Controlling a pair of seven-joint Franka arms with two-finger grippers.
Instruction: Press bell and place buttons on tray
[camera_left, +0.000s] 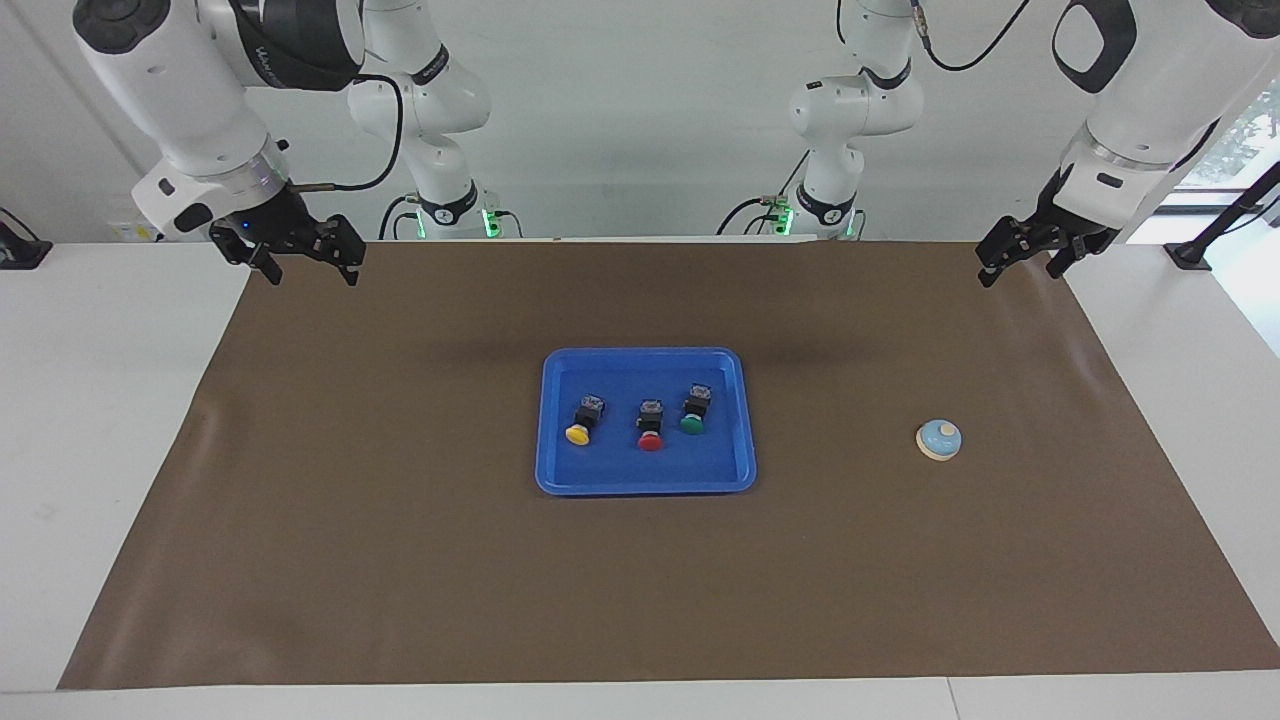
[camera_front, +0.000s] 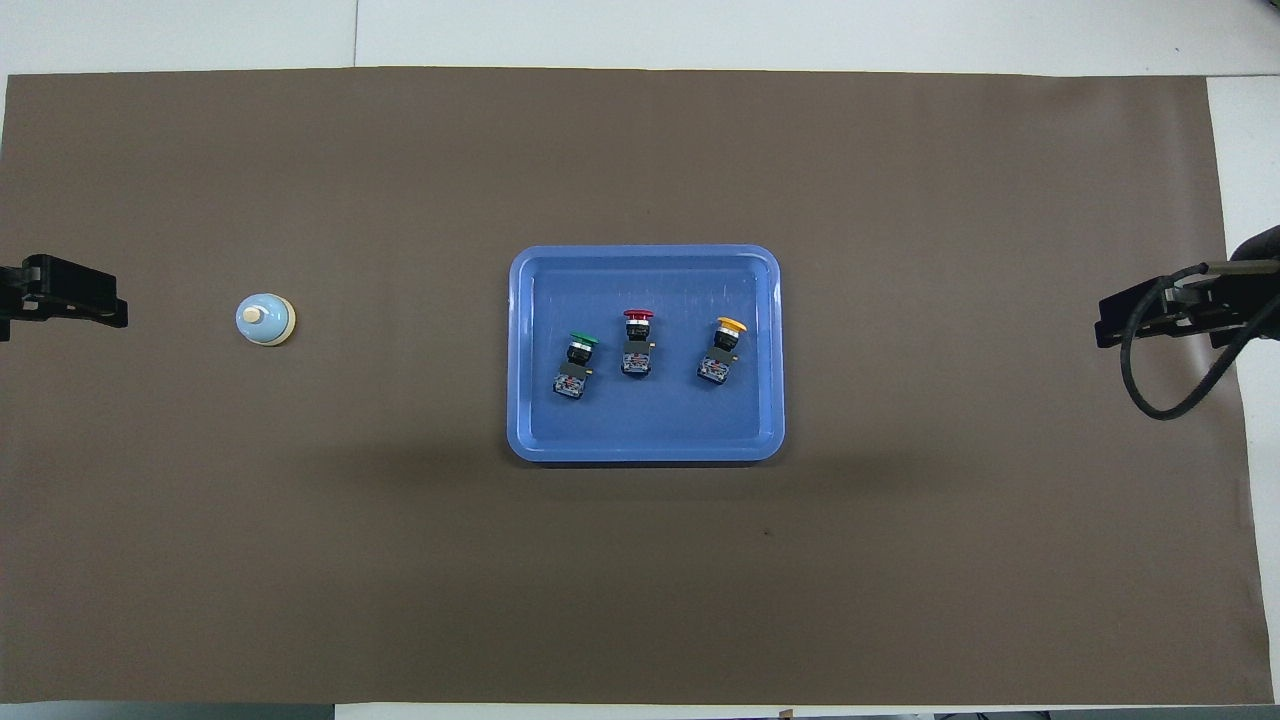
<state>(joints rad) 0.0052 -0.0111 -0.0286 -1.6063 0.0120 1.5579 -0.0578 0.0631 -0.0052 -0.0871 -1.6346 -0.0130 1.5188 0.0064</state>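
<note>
The blue tray (camera_left: 645, 487) lies in the middle of the brown mat. In it lie three buttons on their sides in a row: yellow (camera_left: 580, 425), red (camera_left: 650, 428) and green (camera_left: 694, 412). They also show in the overhead view: green (camera_front: 577, 365), red (camera_front: 637, 345), yellow (camera_front: 722, 352), inside the tray (camera_front: 645, 452). The light-blue bell (camera_left: 939, 439) (camera_front: 265, 320) stands on the mat toward the left arm's end. My left gripper (camera_left: 1020, 272) (camera_front: 70, 305) is open and empty, raised over the mat's edge at its own end. My right gripper (camera_left: 312, 275) (camera_front: 1130, 325) is open and empty, raised at its end.
The brown mat (camera_left: 400, 560) covers most of the white table (camera_left: 100, 400). A black cable loop (camera_front: 1165, 390) hangs by the right gripper.
</note>
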